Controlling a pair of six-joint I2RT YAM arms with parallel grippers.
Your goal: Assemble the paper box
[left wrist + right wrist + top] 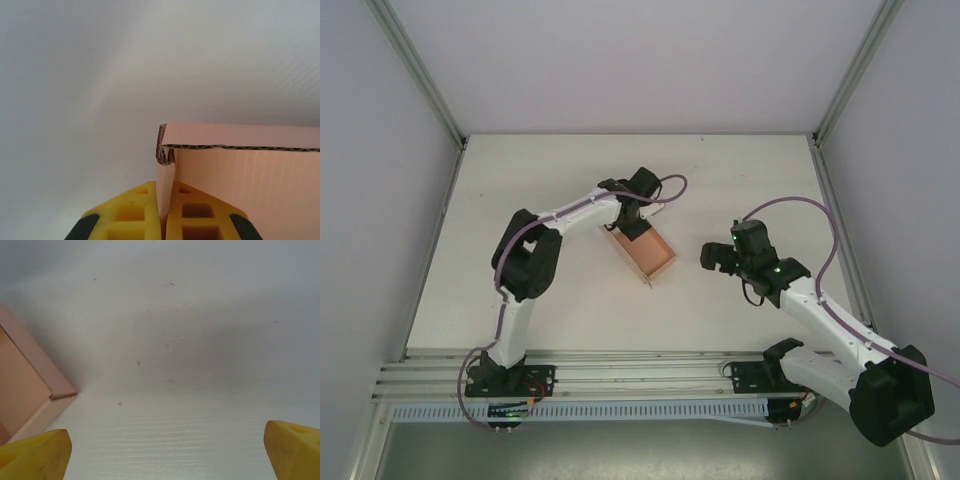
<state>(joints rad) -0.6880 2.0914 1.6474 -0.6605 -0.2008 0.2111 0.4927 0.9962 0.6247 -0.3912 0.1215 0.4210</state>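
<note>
1. The box (640, 252) sits open-topped near the middle of the table (570, 170), turned at a slant to the table's edges, pink walls up.
2. The left gripper (630, 228) is down at the box's far end, the end nearest the table's back edge.
3. On the left wrist view it's a clear pinch: the left gripper (164, 200) has its yellow fingers (130, 210) pressed together on a thin upright wall of the box (250, 175), seen edge-on between them.
4. That pinched wall meets a second wall at a corner, and the second wall runs off to the right with its top edge folded over, raw corrugated edge showing.
5. Over to the right gripper (720, 257): it hangs just right of the box, toward the table's right edge, and apart from the card.
6. The right wrist view confirms it: the right gripper (167, 450) is spread wide, one yellow finger (35, 455) in each bottom corner with bare table between them.
7. A corner of the box (25, 385) shows at that view's left edge, near the finger on that side; I can't tell whether they touch.
</note>
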